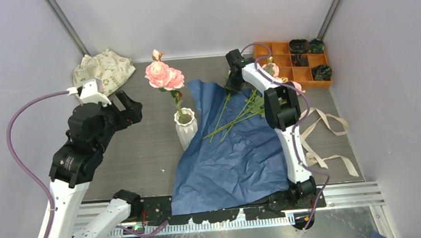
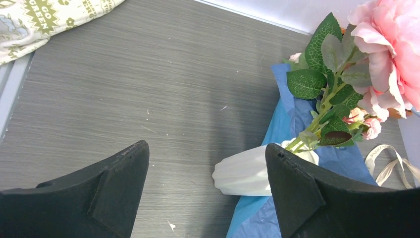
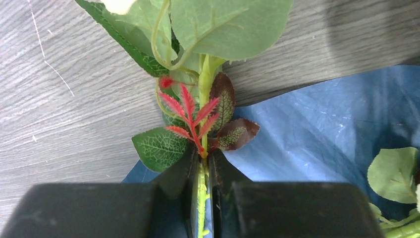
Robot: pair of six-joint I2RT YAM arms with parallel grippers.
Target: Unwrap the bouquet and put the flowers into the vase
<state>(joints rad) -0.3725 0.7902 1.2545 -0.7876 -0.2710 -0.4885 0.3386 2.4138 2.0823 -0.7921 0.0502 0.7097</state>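
At far left a cream cloth (image 2: 39, 20) printed "GO GREEN" lies bunched on the grey wood-grain table (image 1: 143, 151), the left gripper (image 2: 207, 146) hanging nearby with jaws spread wide. Mid-table the white vase (image 1: 186, 127) stands upright at the edge of the opened blue wrapping paper (image 1: 228, 162), holding pink flowers (image 1: 164, 74). Further right the right gripper (image 3: 203, 156) pinches a green flower stem (image 3: 202, 198) at the paper's far edge; loose stems (image 1: 232, 121), a beige ribbon (image 1: 331, 118) and an orange tray (image 1: 283, 63) follow, pale walls (image 1: 201, 13) around.
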